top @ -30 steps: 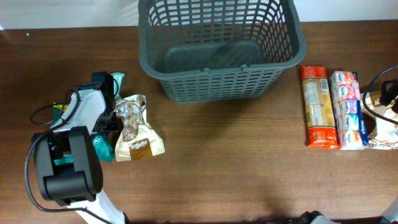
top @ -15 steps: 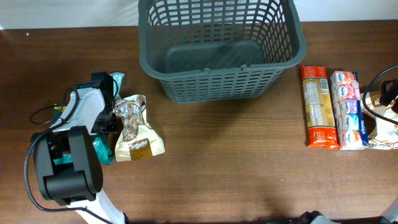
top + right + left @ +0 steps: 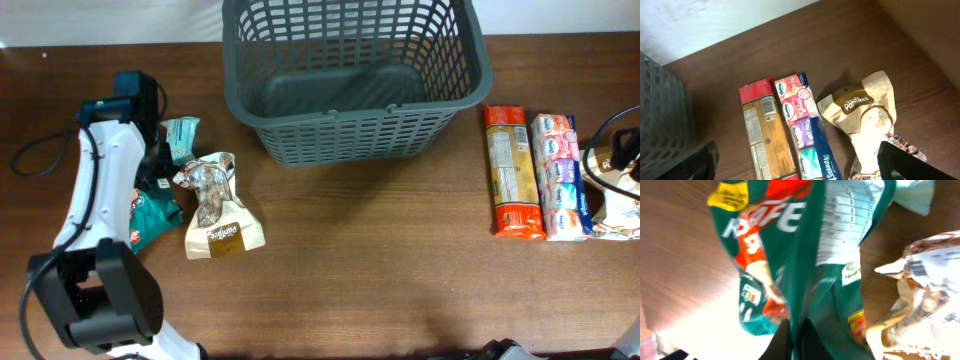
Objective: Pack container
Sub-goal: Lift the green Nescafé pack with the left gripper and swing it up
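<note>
Teal packet (image 3: 790, 255), pinched tight by the left gripper (image 3: 792, 337), has just risen (right gripper (image 3: 797, 165) gapes empty), so the container (image 3: 350, 135) should come next.

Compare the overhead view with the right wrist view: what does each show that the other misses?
Overhead only: the green snack bag, the tan pouch beside it, and most of the container. Right wrist only: the beige pouch in full, which overhead crops. Both: the red packet, the tissue pack next to it, a corner of the container, and the wooden table.
</note>
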Controlling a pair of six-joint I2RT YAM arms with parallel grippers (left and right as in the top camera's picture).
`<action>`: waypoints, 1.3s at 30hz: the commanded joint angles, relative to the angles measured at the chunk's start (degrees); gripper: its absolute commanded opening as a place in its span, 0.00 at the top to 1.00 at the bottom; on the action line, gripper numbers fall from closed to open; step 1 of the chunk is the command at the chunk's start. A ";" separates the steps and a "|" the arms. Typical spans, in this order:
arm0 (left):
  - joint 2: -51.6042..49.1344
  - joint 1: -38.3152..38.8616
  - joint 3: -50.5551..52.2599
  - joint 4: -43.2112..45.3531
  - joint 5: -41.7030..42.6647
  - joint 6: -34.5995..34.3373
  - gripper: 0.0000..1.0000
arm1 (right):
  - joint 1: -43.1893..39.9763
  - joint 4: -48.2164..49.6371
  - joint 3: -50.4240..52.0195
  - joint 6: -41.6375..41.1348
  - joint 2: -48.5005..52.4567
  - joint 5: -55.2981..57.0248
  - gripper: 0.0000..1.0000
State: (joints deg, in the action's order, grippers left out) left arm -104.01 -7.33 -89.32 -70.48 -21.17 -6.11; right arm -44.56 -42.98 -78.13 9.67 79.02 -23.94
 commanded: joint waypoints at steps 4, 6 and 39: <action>2.69 -0.17 -4.87 -2.27 -0.70 -0.68 0.98 | -0.13 0.07 -1.38 0.59 0.11 -0.92 0.01; 2.69 -0.20 -4.85 -2.60 -0.72 -0.70 0.98 | -0.13 0.07 -1.38 0.57 0.11 -0.92 0.01; -3.63 -39.91 -4.46 -0.87 47.41 28.68 0.16 | -0.13 0.07 -1.38 0.59 0.11 -0.92 0.01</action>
State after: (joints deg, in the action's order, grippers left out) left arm -103.66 -44.88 -93.32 -71.55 19.51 20.86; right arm -44.56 -43.09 -78.13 9.67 79.02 -23.97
